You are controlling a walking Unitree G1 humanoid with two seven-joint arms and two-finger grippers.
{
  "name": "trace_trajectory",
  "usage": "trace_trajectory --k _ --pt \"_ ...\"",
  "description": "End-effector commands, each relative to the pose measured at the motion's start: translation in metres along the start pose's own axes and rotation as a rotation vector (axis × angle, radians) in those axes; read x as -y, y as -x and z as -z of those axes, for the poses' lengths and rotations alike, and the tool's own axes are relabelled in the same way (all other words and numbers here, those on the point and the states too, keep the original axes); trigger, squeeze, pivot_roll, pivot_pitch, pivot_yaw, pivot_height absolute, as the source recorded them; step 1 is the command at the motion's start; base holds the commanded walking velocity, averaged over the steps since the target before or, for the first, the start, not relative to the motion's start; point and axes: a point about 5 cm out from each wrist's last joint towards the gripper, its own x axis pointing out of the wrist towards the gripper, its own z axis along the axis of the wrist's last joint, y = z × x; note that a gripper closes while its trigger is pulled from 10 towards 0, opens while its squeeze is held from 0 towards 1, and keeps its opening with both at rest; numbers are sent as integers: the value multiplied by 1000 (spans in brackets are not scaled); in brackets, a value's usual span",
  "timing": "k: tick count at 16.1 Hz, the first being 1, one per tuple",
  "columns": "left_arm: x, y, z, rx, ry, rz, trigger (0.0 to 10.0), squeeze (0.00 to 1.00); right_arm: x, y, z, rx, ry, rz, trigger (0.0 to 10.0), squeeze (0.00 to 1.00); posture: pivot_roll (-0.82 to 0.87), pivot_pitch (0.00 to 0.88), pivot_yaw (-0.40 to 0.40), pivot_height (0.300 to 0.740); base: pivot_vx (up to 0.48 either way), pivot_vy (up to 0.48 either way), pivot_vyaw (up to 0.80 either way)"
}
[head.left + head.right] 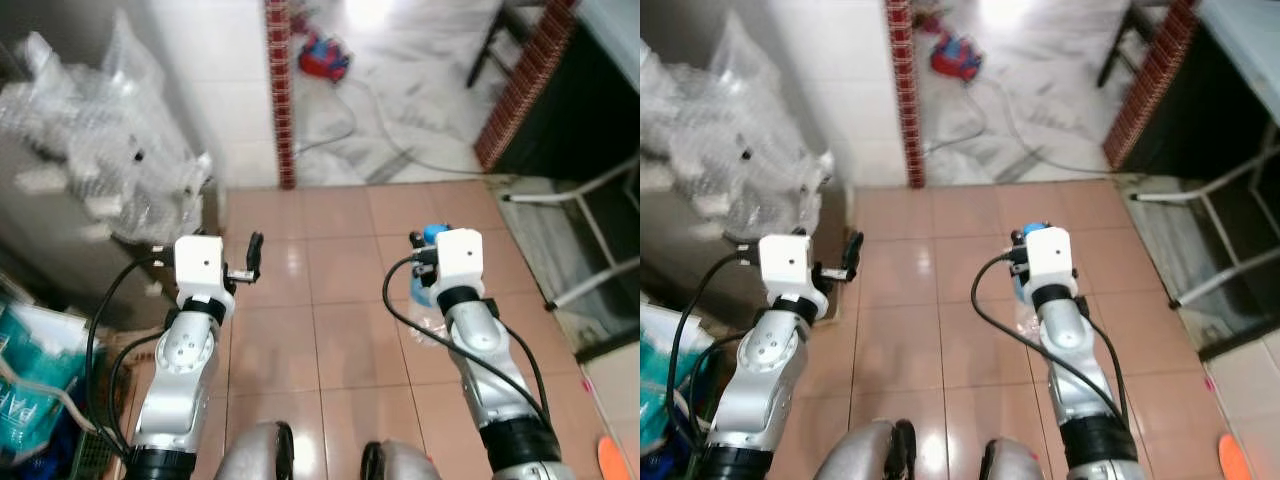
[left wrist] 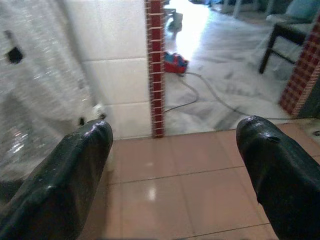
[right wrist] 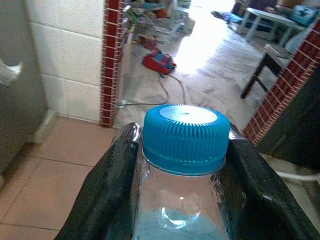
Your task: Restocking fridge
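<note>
Hardly any writing can be read. The one trace is on the teal and white package [image 1: 30, 375] at the robot's left, low by the floor, where a few large white letters stand on the teal ground; they look like "PA", but the rest is cut off and blurred, so the word cannot be told. The blue cap [image 3: 185, 136] of the clear bottle [image 3: 175, 210] bears no legible print

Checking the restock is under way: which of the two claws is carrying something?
The right claw: its fingers clamp a clear bottle just below the blue cap. The left claw is open, with bare floor between its fingers.
</note>
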Motion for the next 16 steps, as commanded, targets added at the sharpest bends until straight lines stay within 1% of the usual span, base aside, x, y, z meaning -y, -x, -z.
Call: trace_trajectory --k 1,2,6,8,11,13,15,16 --pt "-2 2 4 -14 -4 0 10000 0 0 -2 -6 29 -7 2 10000 0 50 96 4 740 304 0 0" --pt "-1 3 5 -19 1 9 10000 0 0 -2 -5 26 -12 0 10000 0 50 96 4 740 304 0 0" --pt "-7 3 7 -29 -8 -20 10000 0 -1 -4 -5 24 -11 -3 10000 0 59 89 6 740 343 0 0" --pt "-7 3 7 -28 5 -22 10000 0 -2 -3 -3 18 -11 -7 10000 0 60 87 4 740 298 317 0" --pt "-6 3 8 -31 -4 -18 10000 0 -2 -3 -2 11 -13 -5 10000 0 62 83 0 740 282 389 0" --pt "-7 3 9 -44 16 -32 10000 0 -3 -3 -2 9 -14 -5 10000 0 64 85 4 740 0 429 0" --pt "-8 2 8 -40 13 -26 10000 0 -3 -4 -2 11 -15 -4 10000 0 67 90 13 740 0 474 0" --pt "-7 2 7 -32 -7 -27 10000 0 -4 -6 -4 22 -14 -5 10000 0 64 94 26 740 0 0 0"
